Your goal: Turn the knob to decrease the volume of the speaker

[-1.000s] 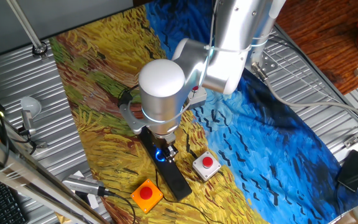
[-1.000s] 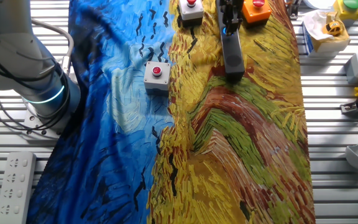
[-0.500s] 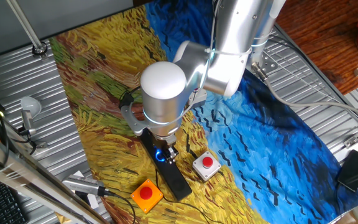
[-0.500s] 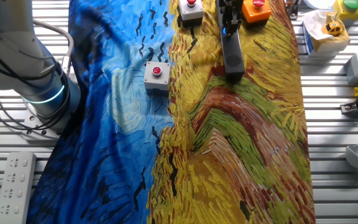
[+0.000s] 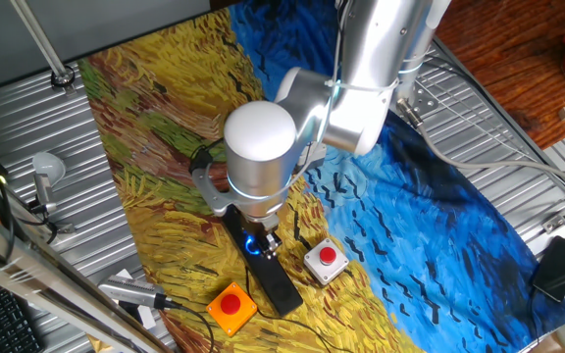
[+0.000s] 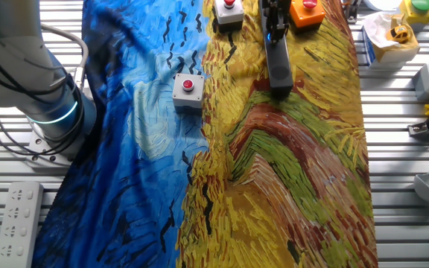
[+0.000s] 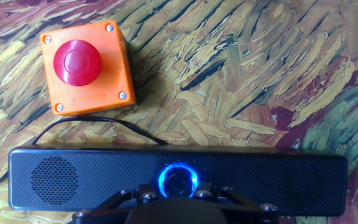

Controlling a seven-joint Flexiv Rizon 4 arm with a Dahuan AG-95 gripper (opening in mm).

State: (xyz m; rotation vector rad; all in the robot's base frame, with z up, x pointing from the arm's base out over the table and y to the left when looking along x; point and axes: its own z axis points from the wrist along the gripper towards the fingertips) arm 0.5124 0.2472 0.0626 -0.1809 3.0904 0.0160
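The work surface is a ribbed metal table (image 6: 393, 186) covered by a painted cloth (image 6: 289, 171), swirling yellow and brown on one half, blue on the other. A white power strip (image 6: 17, 219) lies at the near left edge in the other fixed view, and a wooden floor (image 5: 503, 59) shows beyond the table in one fixed view.

The speaker (image 7: 176, 180) lies flat on the yellow half of the cloth. Its knob (image 7: 178, 180), ringed in blue light, sits near the middle of the bar. An orange button box (image 7: 87, 67) stands just beyond the speaker, apart from it, with a thin black cable (image 7: 98, 124) running between them. Only the hand view shows the speaker's two round grilles and the box's corner screws.

One fixed view shows a white button box (image 5: 325, 260) to the right of the speaker. The other fixed view adds a second white button box (image 6: 188, 91) standing further out on the blue half.

The arm (image 5: 361, 69) reaches down over the speaker, wrist vertical. The gripper (image 5: 263, 241) points straight down directly over the knob. Its fingers show at the bottom of the hand view, and the jaws are partly open at the knob.
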